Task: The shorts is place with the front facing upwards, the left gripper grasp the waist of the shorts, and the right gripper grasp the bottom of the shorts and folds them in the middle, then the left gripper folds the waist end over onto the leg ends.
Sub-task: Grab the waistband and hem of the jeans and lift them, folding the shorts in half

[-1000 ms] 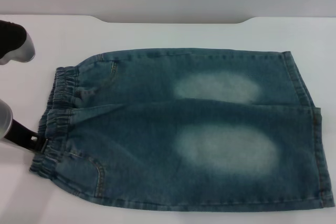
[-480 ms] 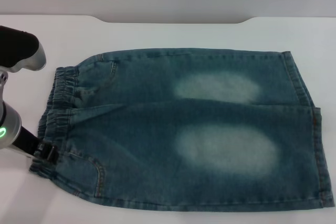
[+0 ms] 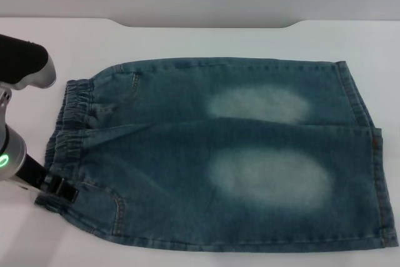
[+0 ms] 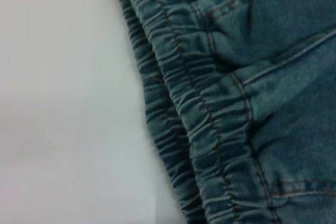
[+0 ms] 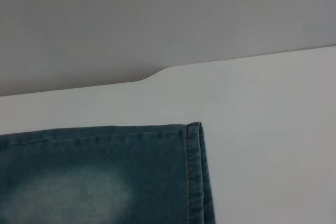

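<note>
The left gripper (image 3: pixel 61 187) sits at the near-left corner of the shorts (image 3: pixel 219 154), its black fingertips right at the edge of the ruched elastic waistband (image 3: pixel 69 130), low over the white table (image 3: pixel 187 40). The tips are open, not pinched on the denim. The arm behind it shows a green light and a dark rounded joint farther back on the left. The left wrist view looks straight down on the gathered waistband (image 4: pixel 199 129) beside bare table. From there the shorts spread flat to the right, faded patches (image 3: pixel 269 176) facing up, ending in the leg ends (image 3: pixel 375 154) at the far right. The right gripper appears in no view; its wrist camera sees only one hem corner (image 5: pixel 195 171).
</note>
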`<act>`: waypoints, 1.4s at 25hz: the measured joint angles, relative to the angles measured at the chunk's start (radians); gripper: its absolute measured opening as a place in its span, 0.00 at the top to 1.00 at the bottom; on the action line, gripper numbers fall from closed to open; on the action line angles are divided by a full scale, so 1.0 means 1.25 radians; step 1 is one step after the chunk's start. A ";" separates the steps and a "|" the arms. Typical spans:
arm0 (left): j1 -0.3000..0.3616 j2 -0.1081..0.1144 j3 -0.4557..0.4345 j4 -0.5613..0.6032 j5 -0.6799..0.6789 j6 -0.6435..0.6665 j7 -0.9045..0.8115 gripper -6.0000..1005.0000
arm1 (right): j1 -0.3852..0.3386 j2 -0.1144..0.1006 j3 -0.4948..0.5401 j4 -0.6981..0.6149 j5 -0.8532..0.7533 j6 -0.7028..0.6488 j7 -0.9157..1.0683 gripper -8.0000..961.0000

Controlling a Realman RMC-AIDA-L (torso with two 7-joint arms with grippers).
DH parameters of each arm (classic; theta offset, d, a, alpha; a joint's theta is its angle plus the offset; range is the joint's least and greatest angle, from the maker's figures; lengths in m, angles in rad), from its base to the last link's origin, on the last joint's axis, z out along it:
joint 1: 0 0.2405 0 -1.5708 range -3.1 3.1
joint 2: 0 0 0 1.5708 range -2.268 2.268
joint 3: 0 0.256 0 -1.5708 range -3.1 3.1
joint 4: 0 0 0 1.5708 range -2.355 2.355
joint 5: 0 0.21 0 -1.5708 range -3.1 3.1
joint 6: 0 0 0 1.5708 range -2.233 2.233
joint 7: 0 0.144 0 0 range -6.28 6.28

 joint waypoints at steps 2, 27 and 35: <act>-0.004 0.000 0.000 0.021 0.000 0.006 0.000 0.24 | 0.000 0.000 0.000 0.000 0.000 0.000 0.000 0.32; -0.012 -0.004 0.014 0.040 -0.004 0.009 -0.012 0.22 | 0.007 0.000 0.000 0.000 0.000 0.001 -0.009 0.33; -0.015 -0.005 0.039 0.041 -0.005 0.010 -0.022 0.24 | 0.009 -0.001 0.003 -0.004 0.000 0.005 -0.009 0.34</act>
